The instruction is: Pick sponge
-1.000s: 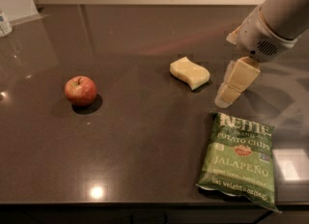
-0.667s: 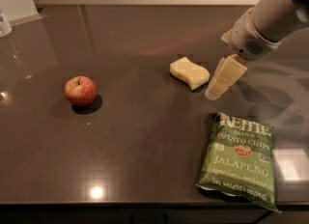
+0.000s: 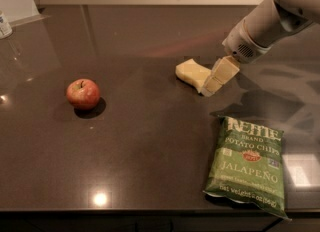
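Note:
The pale yellow sponge (image 3: 191, 73) lies flat on the dark countertop, right of centre. My gripper (image 3: 216, 80) hangs from the white arm that comes in from the upper right. Its tan blocky fingers (image 3: 222, 74) overlap the sponge's right end and hide that end. I cannot tell whether they touch the sponge or hover just above it.
A red apple (image 3: 83, 94) sits to the left of the sponge. A green bag of jalapeño potato chips (image 3: 248, 165) lies at the front right, near the counter's front edge. A small white bottle (image 3: 4, 25) stands at the far left.
My gripper has moved left, from beside the chip bag's top to the sponge's right end. The sponge, apple and bag have not moved.

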### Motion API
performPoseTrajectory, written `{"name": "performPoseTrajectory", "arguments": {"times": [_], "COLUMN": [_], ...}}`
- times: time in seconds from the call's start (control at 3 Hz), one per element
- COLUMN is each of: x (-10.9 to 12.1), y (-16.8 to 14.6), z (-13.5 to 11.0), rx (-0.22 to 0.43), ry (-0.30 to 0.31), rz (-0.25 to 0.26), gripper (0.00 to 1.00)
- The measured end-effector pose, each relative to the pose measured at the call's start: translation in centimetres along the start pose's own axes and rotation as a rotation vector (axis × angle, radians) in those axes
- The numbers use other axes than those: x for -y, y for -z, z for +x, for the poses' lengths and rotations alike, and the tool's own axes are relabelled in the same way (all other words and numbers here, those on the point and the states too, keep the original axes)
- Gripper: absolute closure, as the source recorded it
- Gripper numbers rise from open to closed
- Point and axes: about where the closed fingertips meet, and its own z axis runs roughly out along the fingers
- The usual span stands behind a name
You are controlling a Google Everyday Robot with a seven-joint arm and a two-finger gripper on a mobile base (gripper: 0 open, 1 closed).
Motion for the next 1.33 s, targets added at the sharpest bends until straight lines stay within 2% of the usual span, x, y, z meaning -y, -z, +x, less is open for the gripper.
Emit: {"name": "performPoseTrajectory", "arguments": {"times": [0.33, 0.67, 1.0, 1.33], "x": [0.8, 0.8, 0.6, 0.4], "y": [-2.9, -4.2, -5.0, -5.3], "z": [-0.2, -0.3, -0.3, -0.5], "rx": [-0.005, -0.014, -0.025, -0.031], "ry": [-0.036, -0.05, -0.065, -0.072], "rz": [-0.021, -0.033, -0.043, -0.051], "gripper": [0.0, 0.0, 0.18, 0.41]}}
